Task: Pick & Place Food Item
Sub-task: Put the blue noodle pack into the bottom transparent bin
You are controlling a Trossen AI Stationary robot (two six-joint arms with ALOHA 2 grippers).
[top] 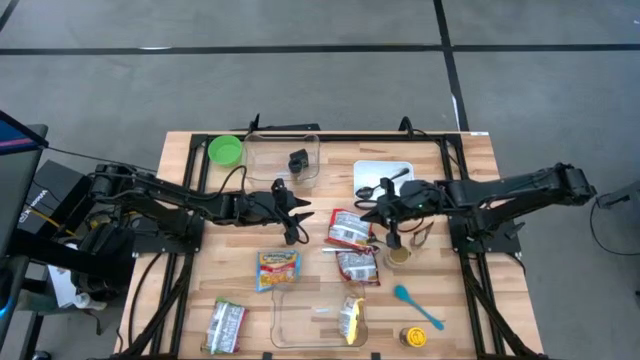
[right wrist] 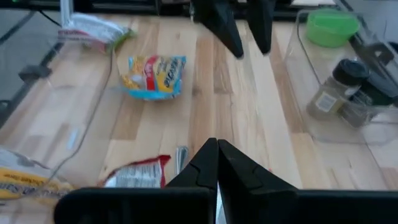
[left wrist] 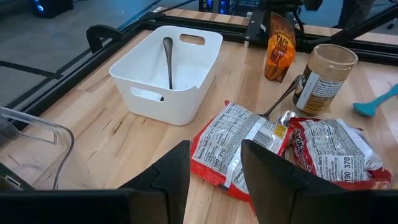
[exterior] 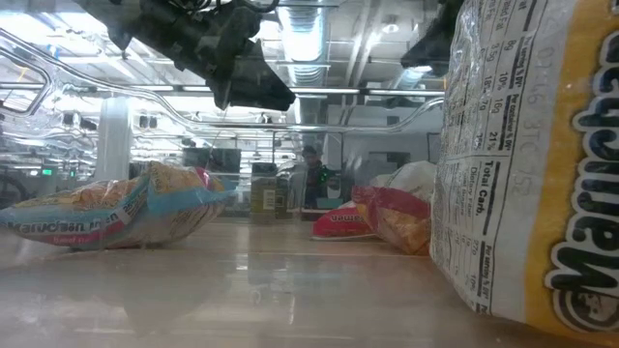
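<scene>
Near red ramen pkt (top: 348, 228), left end effector (top: 298, 226) hovers open, empty.

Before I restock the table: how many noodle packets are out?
5. Two red ones at centre, a blue-and-yellow one to their left, a green-edged one at the front left, and a yellow one in the front clear bin. None seems hidden.

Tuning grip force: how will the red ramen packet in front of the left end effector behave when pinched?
The red ramen packet looks like thin crinkled film, so probably light and crushable. Its glossy wrapper may slip. A spoon lies across its edge and could drag along.
</scene>
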